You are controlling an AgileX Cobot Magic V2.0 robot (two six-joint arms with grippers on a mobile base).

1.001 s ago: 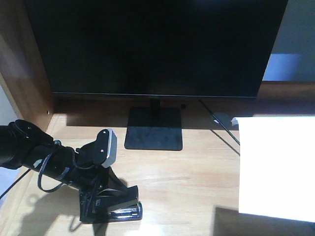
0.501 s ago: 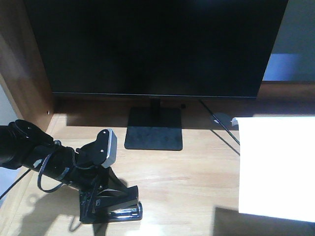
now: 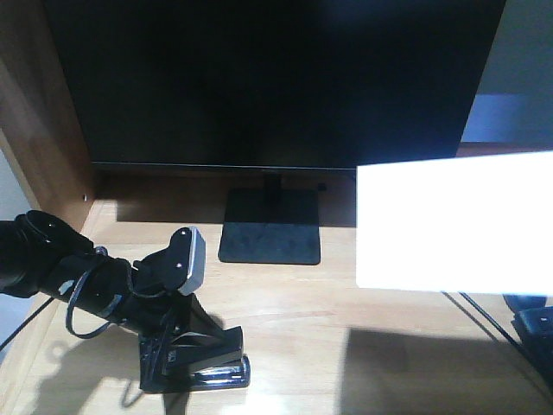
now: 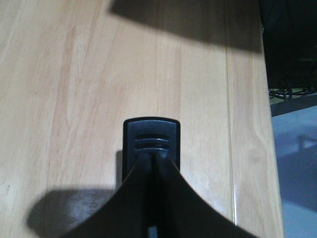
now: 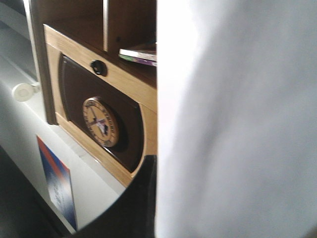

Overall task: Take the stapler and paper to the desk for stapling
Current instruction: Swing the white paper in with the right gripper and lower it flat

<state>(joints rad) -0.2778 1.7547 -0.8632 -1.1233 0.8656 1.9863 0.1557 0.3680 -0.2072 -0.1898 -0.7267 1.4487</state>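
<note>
Stapler (image 3: 207,363) is down on the counter (image 3: 302,303), lower left, with the left pincer (image 4: 151,159) pinched narrow on its end. The paper (image 3: 454,220) hangs in the air on the right, above the counter, gripped by the right pincer (image 5: 147,193), whose fingers are out of the front view. Delivery step, I'd say: next, lay the sheet flat beside the stapler without creasing it.

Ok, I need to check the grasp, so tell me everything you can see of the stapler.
The stapler is black, with a shiny metal strip low on its side and a rounded end bearing two grooves. It lies at the near left of the desk, seemingly resting on the wood. The left gripper is shut on it from above, its jaws meeting at the grooved end.
</note>
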